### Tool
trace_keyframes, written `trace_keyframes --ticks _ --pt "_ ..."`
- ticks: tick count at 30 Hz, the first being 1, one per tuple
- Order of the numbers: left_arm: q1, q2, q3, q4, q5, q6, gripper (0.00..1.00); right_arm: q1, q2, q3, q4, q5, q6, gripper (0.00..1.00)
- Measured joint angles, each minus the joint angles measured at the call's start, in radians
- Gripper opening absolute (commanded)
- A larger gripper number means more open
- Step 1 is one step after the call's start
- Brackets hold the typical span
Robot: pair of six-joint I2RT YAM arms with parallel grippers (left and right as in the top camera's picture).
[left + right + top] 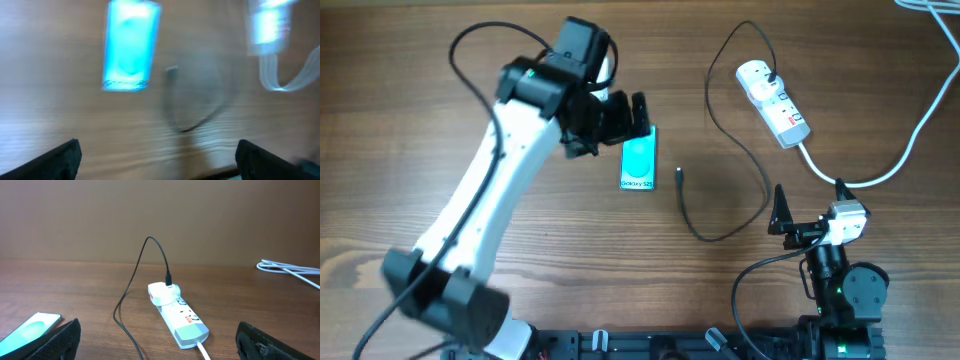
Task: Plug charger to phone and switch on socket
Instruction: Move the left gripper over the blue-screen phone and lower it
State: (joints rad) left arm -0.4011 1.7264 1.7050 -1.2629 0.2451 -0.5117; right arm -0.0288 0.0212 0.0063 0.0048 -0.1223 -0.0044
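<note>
The phone [638,161] lies flat on the table with its cyan screen up; it also shows blurred in the left wrist view [130,46] and at the edge of the right wrist view [31,329]. My left gripper [620,122] is open and empty, high above the table. The charger [732,165] runs from a white adapter in the socket [777,104] in a loop to its loose tip [679,178], right of the phone. My right gripper [810,200] is open and empty, in front of the socket [182,319].
The socket's thick white cord [910,140] curves off to the far right edge. More white cable [292,270] lies at the right of the right wrist view. The left arm spans the table's left half.
</note>
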Motion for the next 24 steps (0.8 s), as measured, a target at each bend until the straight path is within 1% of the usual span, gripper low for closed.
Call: trace_keyframes --ticks 2,3,4,7,9,11,13,20,24 --pt "0.000 0.084 0.012 -0.040 -0.077 -0.003 1.00 0.000 0.000 0.000 0.000 0.000 0.000 1.00" --pt "-0.004 0.151 0.013 -0.040 -0.129 -0.005 1.00 0.000 0.000 0.000 0.000 0.000 0.000 1.00" --pt "-0.008 0.182 0.013 -0.033 -0.146 -0.006 1.00 0.000 0.000 0.000 0.000 0.000 0.000 1.00" --pt "-0.026 0.258 0.013 0.076 -0.192 -0.007 1.00 0.000 0.000 0.000 -0.001 0.000 0.000 1.00" --pt "-0.030 0.260 0.014 0.134 -0.195 -0.007 1.00 0.000 0.000 0.000 0.000 0.000 0.000 1.00" --pt "-0.031 0.260 0.015 0.159 -0.187 -0.005 1.00 0.000 0.000 0.000 -0.001 0.000 0.000 1.00" --pt "-0.032 0.260 0.014 0.214 -0.180 0.038 1.00 0.000 0.000 0.000 0.000 0.000 0.000 1.00" --pt "-0.042 0.340 0.014 0.237 -0.176 0.082 1.00 0.000 0.000 0.000 0.000 0.000 0.000 1.00" --pt "-0.045 0.346 0.014 0.235 -0.176 0.089 1.00 0.000 0.000 0.000 0.000 0.000 0.000 1.00"
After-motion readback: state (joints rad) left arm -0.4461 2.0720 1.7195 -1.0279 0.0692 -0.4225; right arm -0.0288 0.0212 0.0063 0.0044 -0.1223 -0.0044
